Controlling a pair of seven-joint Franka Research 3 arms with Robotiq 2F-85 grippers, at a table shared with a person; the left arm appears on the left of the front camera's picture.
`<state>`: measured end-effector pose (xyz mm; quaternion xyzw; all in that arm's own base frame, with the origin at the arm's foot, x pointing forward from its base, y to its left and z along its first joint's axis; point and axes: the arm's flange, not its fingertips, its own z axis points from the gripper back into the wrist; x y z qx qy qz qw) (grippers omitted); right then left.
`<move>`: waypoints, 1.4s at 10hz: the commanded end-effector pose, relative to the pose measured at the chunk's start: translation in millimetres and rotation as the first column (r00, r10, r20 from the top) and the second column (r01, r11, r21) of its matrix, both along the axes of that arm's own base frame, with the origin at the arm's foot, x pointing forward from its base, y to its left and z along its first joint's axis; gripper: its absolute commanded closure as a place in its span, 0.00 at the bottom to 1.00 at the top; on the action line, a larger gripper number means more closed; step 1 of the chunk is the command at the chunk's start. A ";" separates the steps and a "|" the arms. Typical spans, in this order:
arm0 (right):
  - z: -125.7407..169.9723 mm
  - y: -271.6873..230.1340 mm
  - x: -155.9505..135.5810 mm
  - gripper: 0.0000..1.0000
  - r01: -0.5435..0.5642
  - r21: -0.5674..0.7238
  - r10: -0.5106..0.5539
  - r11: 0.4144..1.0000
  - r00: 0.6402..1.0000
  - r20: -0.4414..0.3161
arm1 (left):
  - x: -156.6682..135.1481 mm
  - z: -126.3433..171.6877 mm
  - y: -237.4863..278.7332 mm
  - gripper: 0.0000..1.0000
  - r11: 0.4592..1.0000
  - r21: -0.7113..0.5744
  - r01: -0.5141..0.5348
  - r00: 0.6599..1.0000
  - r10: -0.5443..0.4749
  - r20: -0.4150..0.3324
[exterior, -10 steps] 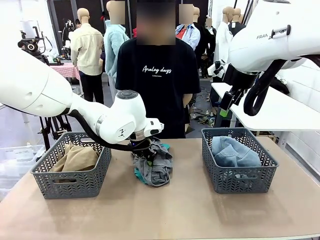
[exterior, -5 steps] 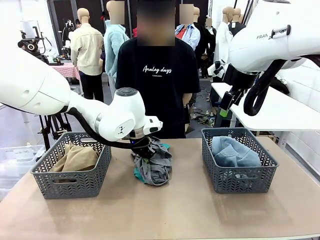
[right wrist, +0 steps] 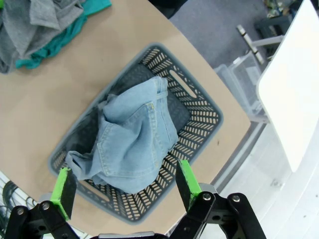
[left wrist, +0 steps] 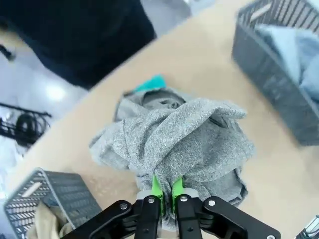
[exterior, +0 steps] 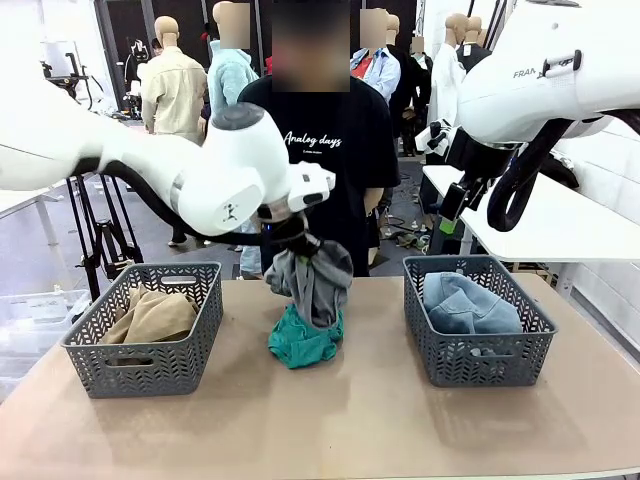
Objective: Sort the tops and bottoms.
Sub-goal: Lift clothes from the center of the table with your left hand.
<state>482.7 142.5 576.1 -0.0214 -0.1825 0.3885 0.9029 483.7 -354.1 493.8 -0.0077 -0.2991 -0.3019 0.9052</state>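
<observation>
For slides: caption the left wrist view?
Left gripper pinches the grey top, hanging over the teal top.

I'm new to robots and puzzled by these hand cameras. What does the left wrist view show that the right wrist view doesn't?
Left wrist view: the left gripper shut on the grey top, plus a corner of the left basket holding the khaki top. Right wrist view: the right gripper open above the right basket. Both: the grey top, the teal top, the denim bottoms in the right basket, the table.
</observation>
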 end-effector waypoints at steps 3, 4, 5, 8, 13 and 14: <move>-0.5 -0.8 -0.3 0.00 -0.001 0.011 0.001 1.000 1.000 -0.006 | -52.3 63.2 -14.9 1.00 0.994 -0.066 0.090 0.972 -0.073 0.224; -0.5 -0.8 -0.3 0.00 -0.001 0.011 0.001 1.000 1.000 -0.006 | -58.9 70.4 -15.0 1.00 0.993 -0.062 0.097 0.965 -0.078 0.250; -0.5 -0.8 -0.3 0.00 -0.001 0.011 0.001 1.000 1.000 -0.006 | -67.4 77.1 -16.0 1.00 0.991 -0.073 0.108 0.959 -0.085 0.270; -0.5 -0.8 -0.3 0.00 -0.001 0.011 0.001 1.000 1.000 -0.006 | -67.7 89.7 -19.6 1.00 0.989 -0.066 0.131 0.962 -0.111 0.248; -0.5 -0.8 -0.3 0.00 -0.001 0.011 0.001 1.000 1.000 -0.006 | -67.7 89.7 -19.6 1.00 0.989 -0.066 0.131 0.962 -0.111 0.248; -0.5 -0.8 -0.3 0.00 -0.001 0.011 0.001 1.000 1.000 -0.006 | -67.7 89.7 -19.6 1.00 0.989 -0.066 0.131 0.962 -0.111 0.248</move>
